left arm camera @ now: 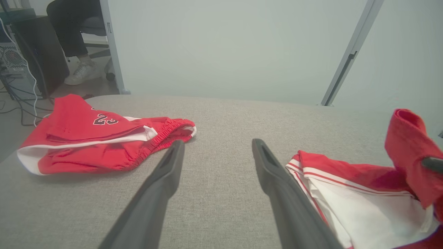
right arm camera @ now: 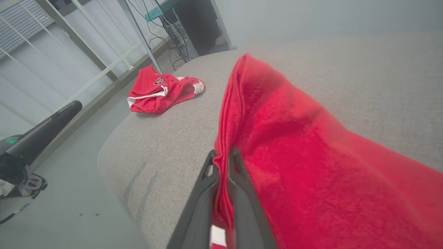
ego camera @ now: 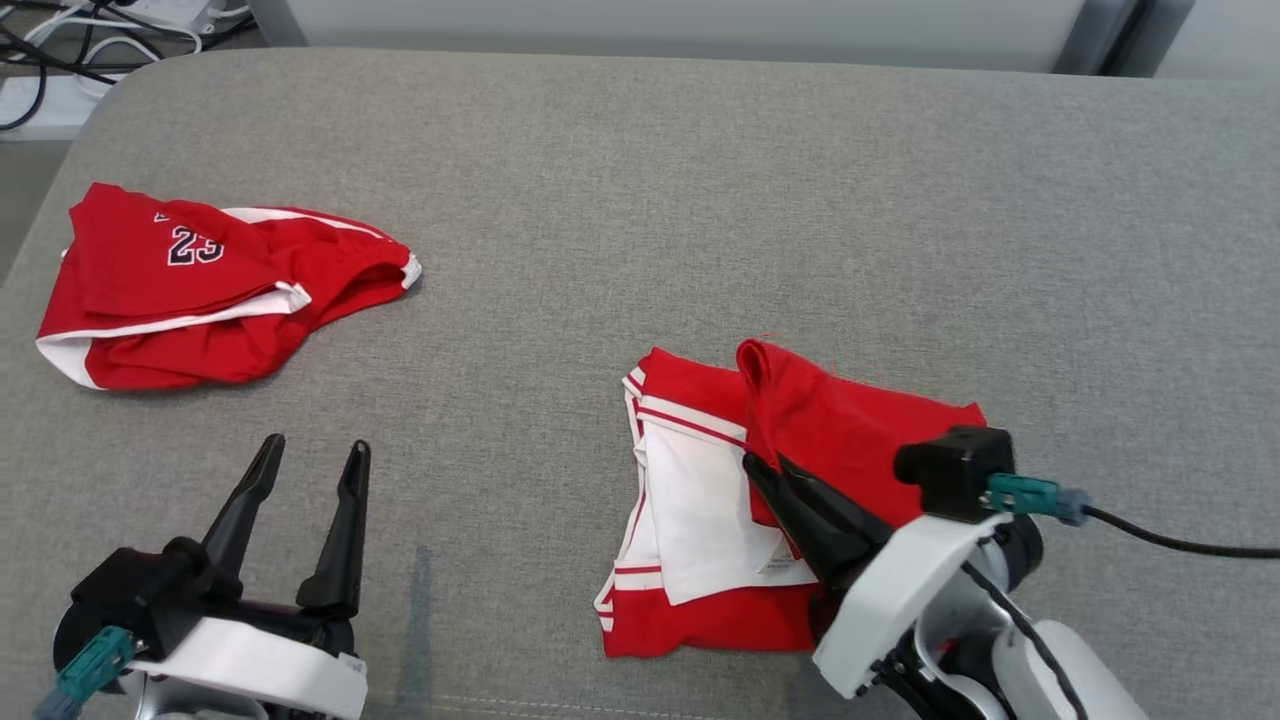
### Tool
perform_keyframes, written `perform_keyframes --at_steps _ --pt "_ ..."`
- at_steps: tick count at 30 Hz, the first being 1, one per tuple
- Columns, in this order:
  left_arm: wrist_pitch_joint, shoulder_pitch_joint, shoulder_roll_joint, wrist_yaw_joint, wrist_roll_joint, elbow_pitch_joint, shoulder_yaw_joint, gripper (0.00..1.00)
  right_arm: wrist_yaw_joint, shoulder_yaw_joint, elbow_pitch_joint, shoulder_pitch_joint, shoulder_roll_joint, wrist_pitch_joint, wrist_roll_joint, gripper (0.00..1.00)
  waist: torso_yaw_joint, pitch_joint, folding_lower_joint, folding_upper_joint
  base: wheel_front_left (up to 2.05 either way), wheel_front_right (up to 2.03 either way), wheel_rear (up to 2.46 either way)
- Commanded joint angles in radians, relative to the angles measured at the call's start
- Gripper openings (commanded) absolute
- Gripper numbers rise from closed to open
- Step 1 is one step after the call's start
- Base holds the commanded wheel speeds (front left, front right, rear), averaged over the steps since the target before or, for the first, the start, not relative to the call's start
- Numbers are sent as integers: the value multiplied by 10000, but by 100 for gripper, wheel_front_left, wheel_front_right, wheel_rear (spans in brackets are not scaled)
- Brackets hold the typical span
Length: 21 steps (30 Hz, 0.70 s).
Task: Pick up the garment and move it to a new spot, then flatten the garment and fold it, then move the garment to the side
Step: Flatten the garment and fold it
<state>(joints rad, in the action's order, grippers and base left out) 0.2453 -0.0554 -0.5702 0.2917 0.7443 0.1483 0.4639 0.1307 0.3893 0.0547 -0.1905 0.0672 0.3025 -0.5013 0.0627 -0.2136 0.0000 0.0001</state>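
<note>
while the right gripper (ego camera: pixel 755 463) is pressed together on a lifted red flap of the garment (ego camera: pixel 700 500), the fold looks partway done, my guess. the garment sits on the grey cushion (ego camera: pixel 640 200), well to the right of the number-23 shorts (ego camera: pixel 200 290) and nearer the robot than them. most of it lies flat in layers, white lining up, red stripes along the edge facing the shorts. only the pinched flap stands up, on the side away from the shorts. so pick-up, move and flatten look done, judging by the tidy stack. left to do: lay this flap over, let go, maybe one more fold, then shift the bundle aside. the left gripper (ego camera: pixel 315 445) hangs spread wide, holding nothing, just robot-side of the shorts, touching neither piece.
</note>
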Motion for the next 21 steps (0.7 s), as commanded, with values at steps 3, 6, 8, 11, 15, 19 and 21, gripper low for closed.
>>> perform_keyframes --at_steps 3,6,8,11,15,19,21 --pt "-5 -786 -128 -146 -123 77 -257 100 0 826 -902 -889 -140 -555 -93 0 287 -77 0 -1 0 0 0" --pt "-1 -903 -18 -224 -133 -31 -151 100 0 1485 -1789 -1366 -161 -911 -483 0 466 -150 0 -1 0 0 0" --pt "5 -960 51 -269 -127 -108 -102 100 0 1983 -2251 -1644 -164 -1053 -880 98 547 -198 0 -1 0 0 0" --pt "15 -1012 112 -309 -126 -184 -79 100 0 2126 -2658 -1875 -166 -1299 -1144 100 595 -234 0 -1 0 0 0" --pt "39 -1092 177 -354 -141 -282 -98 100 0 1805 -2984 -2255 -167 -1994 -1107 100 594 -328 0 -1 0 0 0" --pt "71 -1131 121 -360 -201 -347 -241 100 0 382 -2218 -2126 194 -3399 -120 100 419 -283 0 -1 0 0 0" --pt "82 -1097 86 -323 -218 -327 -330 100 0 -355 -1841 -1802 545 -3859 635 100 303 -227 0 -1 0 0 0"
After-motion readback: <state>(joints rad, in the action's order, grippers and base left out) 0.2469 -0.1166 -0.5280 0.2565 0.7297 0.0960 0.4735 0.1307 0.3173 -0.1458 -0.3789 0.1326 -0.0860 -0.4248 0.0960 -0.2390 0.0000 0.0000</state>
